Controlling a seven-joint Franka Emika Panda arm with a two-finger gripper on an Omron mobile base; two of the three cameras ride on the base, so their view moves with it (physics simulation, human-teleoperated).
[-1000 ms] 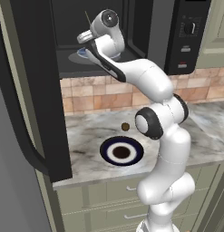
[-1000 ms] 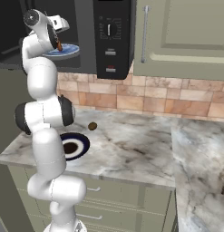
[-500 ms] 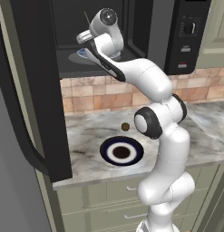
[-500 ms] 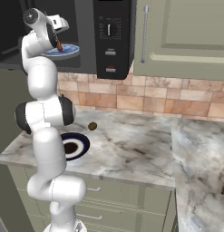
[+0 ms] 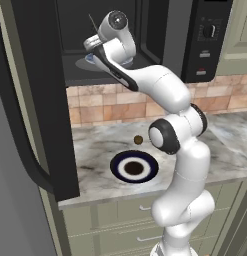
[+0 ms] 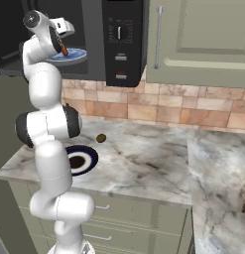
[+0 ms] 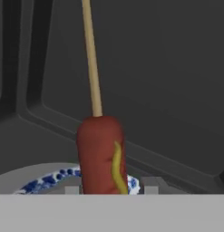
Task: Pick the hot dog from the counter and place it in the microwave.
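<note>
Gripper: I am reaching my gripper (image 6: 63, 48) into the open microwave (image 5: 145, 35), and it is open around the hot dog (image 7: 102, 156).
Hot dog: it is standing upright between my fingertips (image 7: 73, 190) in the hand view, its wooden stick (image 7: 91, 59) pointing toward 12 o'clock and a yellow streak running down its right side.
Position: the hot dog is standing inside the dark cavity, on a blue-patterned plate (image 6: 69, 54).
Microwave door: the door (image 5: 30, 95) is standing wide open at 9 o'clock of my arm in the left base view.
Counter: the counter (image 6: 144, 163) is carrying a dark-rimmed plate (image 5: 134, 166), with a small brown ball (image 5: 138, 140) lying near it at 12 o'clock.
</note>
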